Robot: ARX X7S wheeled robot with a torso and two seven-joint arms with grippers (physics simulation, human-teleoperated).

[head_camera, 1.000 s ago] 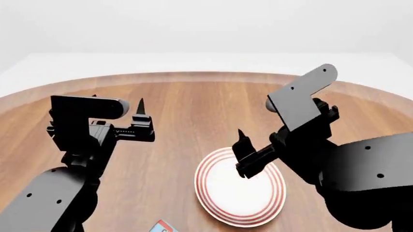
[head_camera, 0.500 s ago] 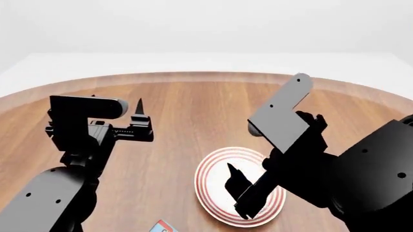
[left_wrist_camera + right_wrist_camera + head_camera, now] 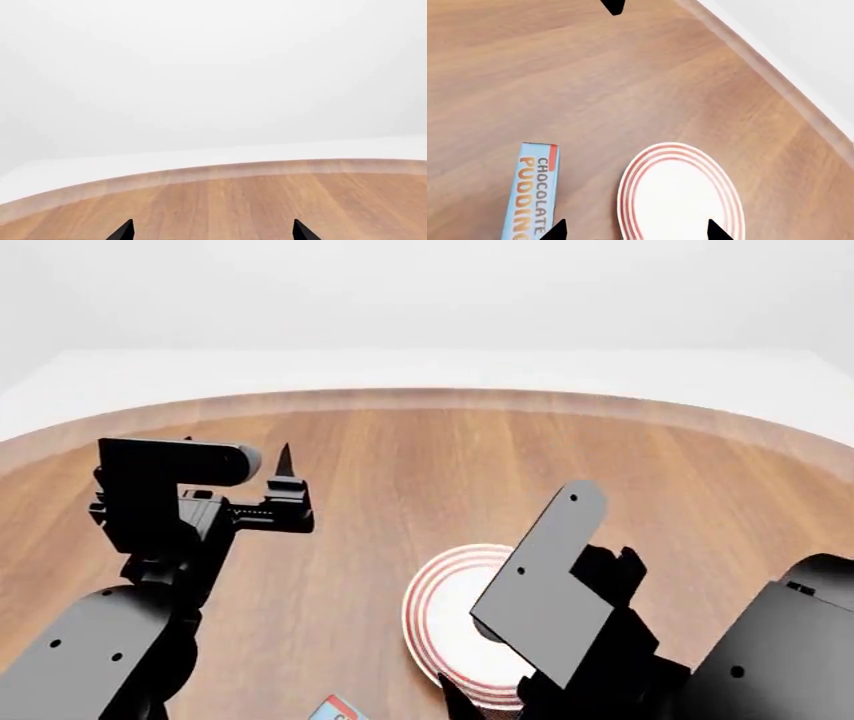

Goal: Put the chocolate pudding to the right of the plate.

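Observation:
The chocolate pudding point(image 3: 530, 192) lies flat on the wood, light-blue top up with orange lettering. Only its corner point(image 3: 336, 708) shows at the head view's lower edge. The plate point(image 3: 677, 195), white with red rings, sits beside the carton with a strip of bare wood between them. In the head view the right arm point(image 3: 561, 590) hides part of the plate point(image 3: 447, 600). My right gripper point(image 3: 635, 231) is open above them, one fingertip point(image 3: 554, 230) by the carton's edge, the other over the plate. My left gripper point(image 3: 212, 232) is open and empty, held above the table at the left point(image 3: 283, 495).
The round wooden table point(image 3: 400, 450) ends in a curved rim at the back, with white floor beyond it. A small black tip point(image 3: 612, 6) shows at the edge of the right wrist view. Bare wood lies on the plate's right point(image 3: 667, 530).
My right arm has swung down and toward the near edge, now covering much of the plate in the head view. The left arm has barely moved.

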